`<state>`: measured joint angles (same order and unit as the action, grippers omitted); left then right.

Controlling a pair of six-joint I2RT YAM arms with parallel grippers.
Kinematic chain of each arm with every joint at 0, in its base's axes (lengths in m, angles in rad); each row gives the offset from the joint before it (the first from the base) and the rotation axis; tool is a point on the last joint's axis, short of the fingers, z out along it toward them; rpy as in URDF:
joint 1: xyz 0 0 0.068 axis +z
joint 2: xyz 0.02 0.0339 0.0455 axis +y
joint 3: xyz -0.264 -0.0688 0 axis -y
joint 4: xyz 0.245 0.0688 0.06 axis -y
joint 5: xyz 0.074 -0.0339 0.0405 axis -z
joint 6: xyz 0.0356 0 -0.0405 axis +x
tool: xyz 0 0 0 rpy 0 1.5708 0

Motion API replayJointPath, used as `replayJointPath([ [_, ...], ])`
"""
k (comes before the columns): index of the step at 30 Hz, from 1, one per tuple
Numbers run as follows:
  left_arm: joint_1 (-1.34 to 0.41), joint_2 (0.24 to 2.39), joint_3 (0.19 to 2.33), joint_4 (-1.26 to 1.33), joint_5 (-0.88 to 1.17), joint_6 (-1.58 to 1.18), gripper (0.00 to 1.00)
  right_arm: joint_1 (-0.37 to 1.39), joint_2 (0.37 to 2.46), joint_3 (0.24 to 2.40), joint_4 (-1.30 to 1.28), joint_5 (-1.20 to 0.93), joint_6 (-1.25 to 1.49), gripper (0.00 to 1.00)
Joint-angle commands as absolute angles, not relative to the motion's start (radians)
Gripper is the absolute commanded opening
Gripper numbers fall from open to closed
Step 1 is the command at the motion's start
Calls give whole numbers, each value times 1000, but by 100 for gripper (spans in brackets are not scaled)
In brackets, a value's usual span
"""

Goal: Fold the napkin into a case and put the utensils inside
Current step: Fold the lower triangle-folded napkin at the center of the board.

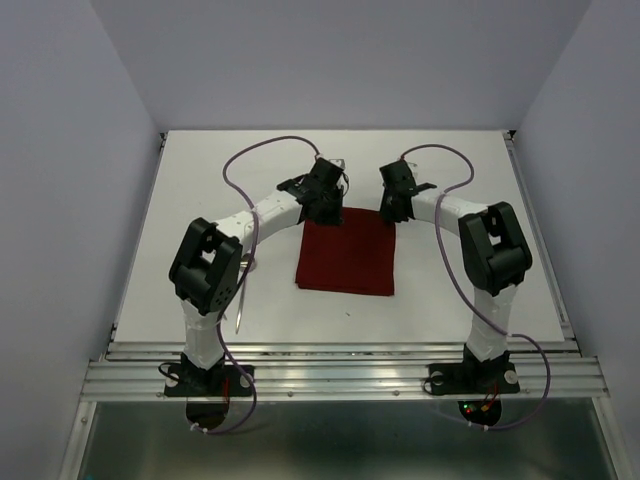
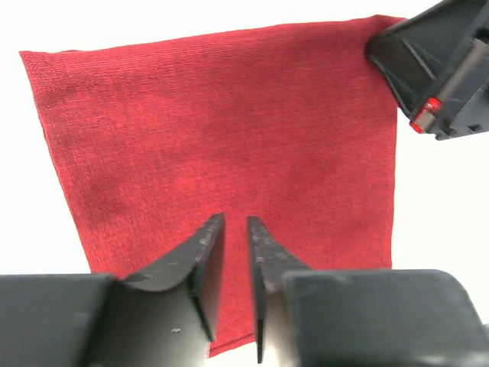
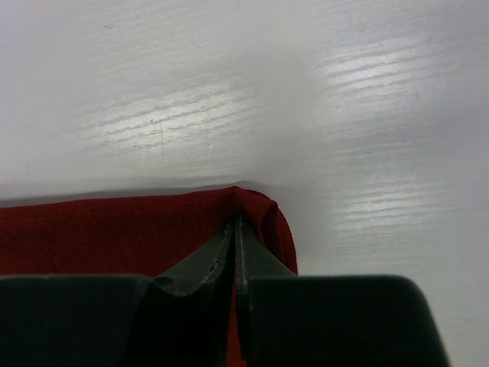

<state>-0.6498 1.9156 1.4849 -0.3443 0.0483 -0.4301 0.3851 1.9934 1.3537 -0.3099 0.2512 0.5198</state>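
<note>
The dark red napkin (image 1: 345, 258) lies flat on the white table as a folded rectangle. My left gripper (image 1: 325, 212) is over its far left corner. In the left wrist view its jaws (image 2: 234, 222) stand a narrow gap apart well above the cloth (image 2: 229, 130), with nothing between them. My right gripper (image 1: 390, 212) is at the far right corner. In the right wrist view it (image 3: 237, 218) is shut on a pinched-up corner of the napkin (image 3: 114, 229). A thin silver utensil (image 1: 238, 305) lies beside the left arm, partly hidden. I cannot make out the spoon.
The right gripper's black body (image 2: 435, 69) shows at the top right of the left wrist view. Purple cables loop over both arms. The white table (image 1: 450, 290) ends at a metal rail at its near edge, and grey walls stand close on three sides.
</note>
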Motion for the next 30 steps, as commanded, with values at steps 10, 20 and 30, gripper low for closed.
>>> replayJointPath([
  [10,-758,1893,1580,-420,-101,-411,46,246,1620,1207,-305,229,515,36],
  [20,-781,2109,1872,-520,-104,-411,48,176,1611,1097,-291,60,517,51],
  [30,-729,2086,1807,-476,-74,-420,53,212,1761,1147,-212,-137,494,66],
])
